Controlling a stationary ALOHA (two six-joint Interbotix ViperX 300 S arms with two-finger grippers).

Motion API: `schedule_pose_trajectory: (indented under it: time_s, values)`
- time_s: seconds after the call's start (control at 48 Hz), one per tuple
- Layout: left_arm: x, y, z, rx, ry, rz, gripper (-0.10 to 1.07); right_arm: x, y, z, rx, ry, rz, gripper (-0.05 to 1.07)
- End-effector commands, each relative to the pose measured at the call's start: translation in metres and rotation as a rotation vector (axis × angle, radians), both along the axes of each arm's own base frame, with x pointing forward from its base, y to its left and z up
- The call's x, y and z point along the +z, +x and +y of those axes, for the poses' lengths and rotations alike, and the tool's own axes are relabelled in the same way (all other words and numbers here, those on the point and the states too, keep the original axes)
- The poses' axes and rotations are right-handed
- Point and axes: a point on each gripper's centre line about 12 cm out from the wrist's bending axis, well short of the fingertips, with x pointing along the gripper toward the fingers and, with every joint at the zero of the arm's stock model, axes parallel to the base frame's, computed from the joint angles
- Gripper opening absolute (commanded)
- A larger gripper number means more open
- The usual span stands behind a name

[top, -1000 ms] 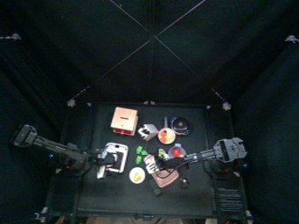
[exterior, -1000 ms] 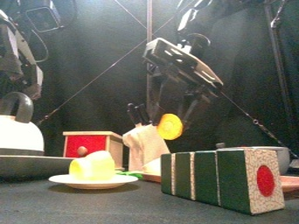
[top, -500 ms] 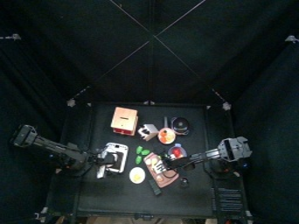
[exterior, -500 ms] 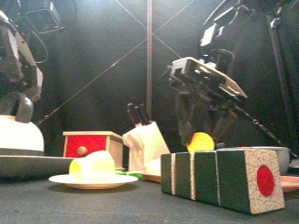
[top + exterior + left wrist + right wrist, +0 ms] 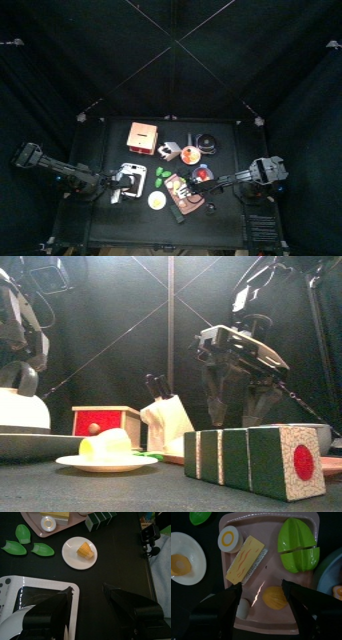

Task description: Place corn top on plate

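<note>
Black curtains hang all around the small dark surface [image 5: 94, 205], and two black arms reach in over it.

From above, the right arm comes in from 3 o'clock and leans down toward the middle of the surface. Its right claw [image 5: 261, 597] points down over a pink tray [image 5: 308, 612]. The two jaws stand wide apart with nothing between them. On the tray, right between the jaws, lies a small round orange piece [image 5: 274, 597]. A yellow wavy slice [image 5: 246, 559], a sliced egg [image 5: 229, 539] and a split green piece [image 5: 300, 544] also lie on the tray. In the front view the same arm [image 5: 241, 356] bends down behind a green striped block with a red dot [image 5: 261, 459], and its jaws hang open just above it.

The left arm comes in from 9 o'clock and rests low at its own side. Its left claw [image 5: 87, 609] has its jaws spread apart and holds nothing. It hovers by a white toy stove.

The corn top [image 5: 85, 549] sits on a white plate [image 5: 72, 558]. The plate is near the middle of the surface, toward 6 o'clock, just beside the pink tray. Three green leaves [image 5: 20, 543] lie close to the plate.
</note>
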Motion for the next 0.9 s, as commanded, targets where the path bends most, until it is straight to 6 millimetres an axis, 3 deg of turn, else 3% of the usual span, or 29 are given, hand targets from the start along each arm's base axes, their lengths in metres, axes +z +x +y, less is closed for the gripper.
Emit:
schedule_pose_trajectory:
  time_s: [0.0,0.875]
  values:
    - [0.005,0.003,0.0,-0.001,-0.003,-0.021,0.88,0.014,0.002,0.003,0.009,0.006,-0.041,0.95]
    - [0.005,0.003,0.0,-0.001,-0.003,-0.021,0.88,0.02,0.013,0.017,0.065,-0.004,-0.062,0.95]
